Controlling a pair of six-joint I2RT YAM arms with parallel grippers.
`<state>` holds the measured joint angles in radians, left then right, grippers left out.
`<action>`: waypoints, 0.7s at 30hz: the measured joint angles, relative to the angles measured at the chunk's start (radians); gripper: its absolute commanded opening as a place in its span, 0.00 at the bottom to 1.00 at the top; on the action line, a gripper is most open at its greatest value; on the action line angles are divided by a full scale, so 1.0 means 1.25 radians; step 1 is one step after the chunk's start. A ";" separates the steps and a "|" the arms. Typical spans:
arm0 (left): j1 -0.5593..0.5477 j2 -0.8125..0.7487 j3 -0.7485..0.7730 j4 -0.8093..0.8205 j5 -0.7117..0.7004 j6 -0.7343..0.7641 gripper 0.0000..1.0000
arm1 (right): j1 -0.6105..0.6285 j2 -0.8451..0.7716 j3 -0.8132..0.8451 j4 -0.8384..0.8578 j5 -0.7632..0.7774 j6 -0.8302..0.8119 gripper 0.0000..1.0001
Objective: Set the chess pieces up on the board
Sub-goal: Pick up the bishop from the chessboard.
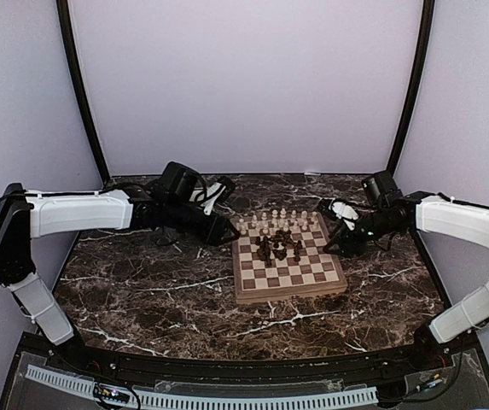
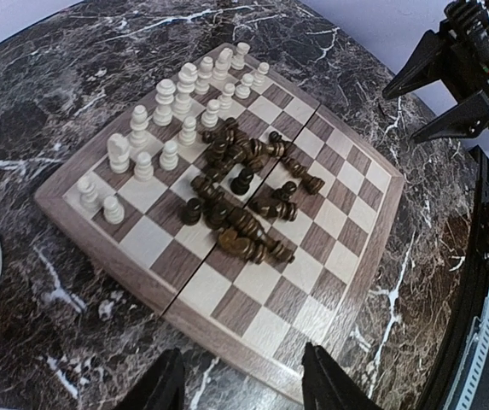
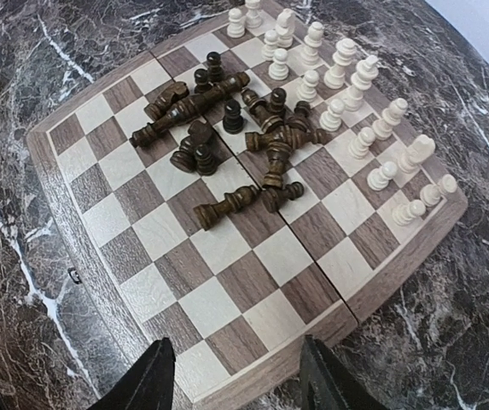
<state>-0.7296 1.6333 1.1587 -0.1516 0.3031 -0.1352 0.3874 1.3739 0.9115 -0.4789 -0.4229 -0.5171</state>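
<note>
- Broadly, the dark marble tabletop (image 1: 142, 290) fills the scene and carries everything else.
- Next, the left arm (image 1: 82, 212) reaches in low from the left and the right arm (image 1: 457, 220) from the right, one on either side of the board.
- The board (image 1: 288, 295) lies flat near the middle of the tabletop.
- The left gripper (image 2: 242, 363) hovers just off the board's far left corner, its fingers parted with nothing between them.
- The right gripper (image 3: 237, 350) hangs beside the board's right edge, likewise released and empty.
- The cream-white pieces (image 1: 278, 220) stand upright in two rows along the board's far edge.
- The dark pieces (image 2: 240, 209) sit heaped on the board's middle squares, most lying on their sides and a few upright.
</note>
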 measured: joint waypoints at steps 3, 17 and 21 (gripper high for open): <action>-0.030 0.052 0.053 -0.002 -0.011 -0.020 0.51 | 0.023 0.022 -0.010 0.030 0.005 0.009 0.46; -0.073 0.103 0.039 0.018 -0.068 -0.093 0.58 | 0.192 0.239 0.100 0.082 0.235 0.216 0.57; -0.073 0.102 0.022 0.018 -0.089 -0.098 0.58 | 0.218 0.283 0.164 0.068 0.284 0.279 0.56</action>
<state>-0.8204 1.7611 1.1858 -0.1287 0.1925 -0.2581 0.6598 1.7271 1.1172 -0.3939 -0.0681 -0.1680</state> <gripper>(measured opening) 0.580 0.568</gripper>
